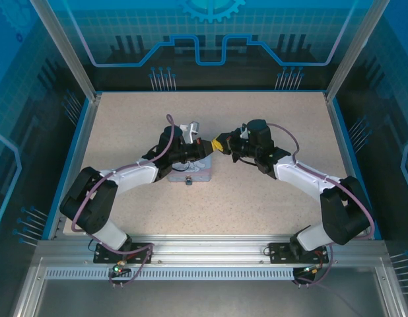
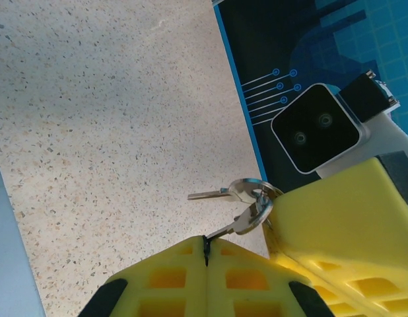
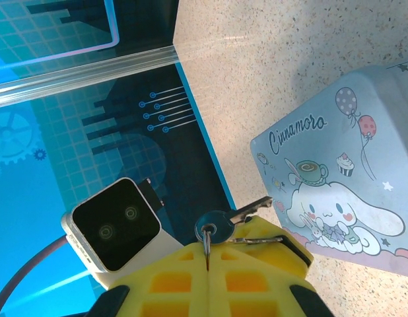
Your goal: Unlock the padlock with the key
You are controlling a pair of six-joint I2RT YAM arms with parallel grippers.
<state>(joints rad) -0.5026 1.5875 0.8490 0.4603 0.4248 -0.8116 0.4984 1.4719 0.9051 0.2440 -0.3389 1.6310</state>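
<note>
Just above the far right corner of the tin (image 1: 191,173), the left gripper (image 2: 206,254) had its jaws pressed together on the blade of the key (image 2: 234,226). The right gripper (image 3: 207,249) was clamped on the key ring (image 2: 249,185). The padlock (image 1: 188,182) seemed to hang at the tin's near side. The right gripper should let go only once the left grip was firm and straight.
</note>
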